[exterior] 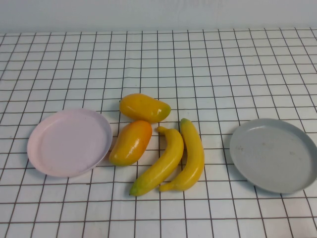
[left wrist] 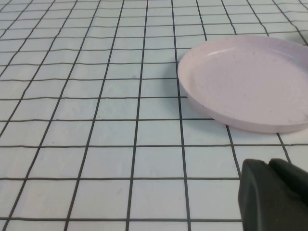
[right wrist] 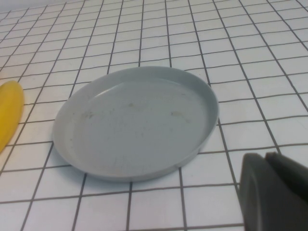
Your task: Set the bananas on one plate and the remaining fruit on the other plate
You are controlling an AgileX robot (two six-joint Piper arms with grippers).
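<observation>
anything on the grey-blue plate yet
No fruit: the grey-blue plate holds only faint smudges. Both bananas lie on the table beside it. What is under the plate is hidden. The left gripper and right gripper show only at their wrist views' edges.

Your two bananas (exterior: 173, 161) and the two mango-like fruits (exterior: 137, 128) look like smooth, glossy plastic, each catching a soft highlight along its curve. You'll see the pink plate (exterior: 69, 143) and the grey-blue plate (exterior: 273, 154) as matt, hard plastic, the grey-blue one faintly smudged inside in the right wrist view, while the table (exterior: 198, 64) has a flat, low-sheen white surface ruled with dark grid lines. At the edge of each wrist view, the left tool (left wrist: 274, 195) and right tool (right wrist: 274, 192) show only a dull, matt black casing.
</observation>
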